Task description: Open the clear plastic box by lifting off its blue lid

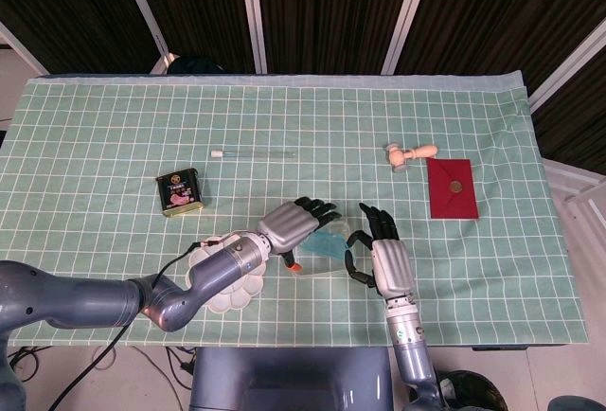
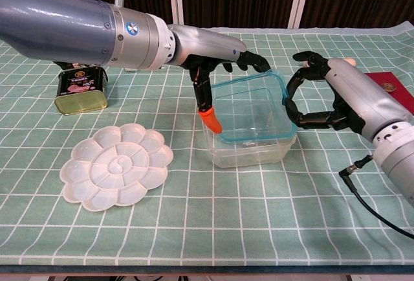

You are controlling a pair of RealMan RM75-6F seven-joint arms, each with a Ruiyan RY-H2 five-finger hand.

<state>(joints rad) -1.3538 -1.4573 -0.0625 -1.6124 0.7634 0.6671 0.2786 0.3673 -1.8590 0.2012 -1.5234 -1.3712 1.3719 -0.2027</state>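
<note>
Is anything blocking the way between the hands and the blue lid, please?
Nothing visible does. The right hand already grips the blue lid, tilting it above the clear plastic box, while the left hand is open at the lid's left side.
</note>
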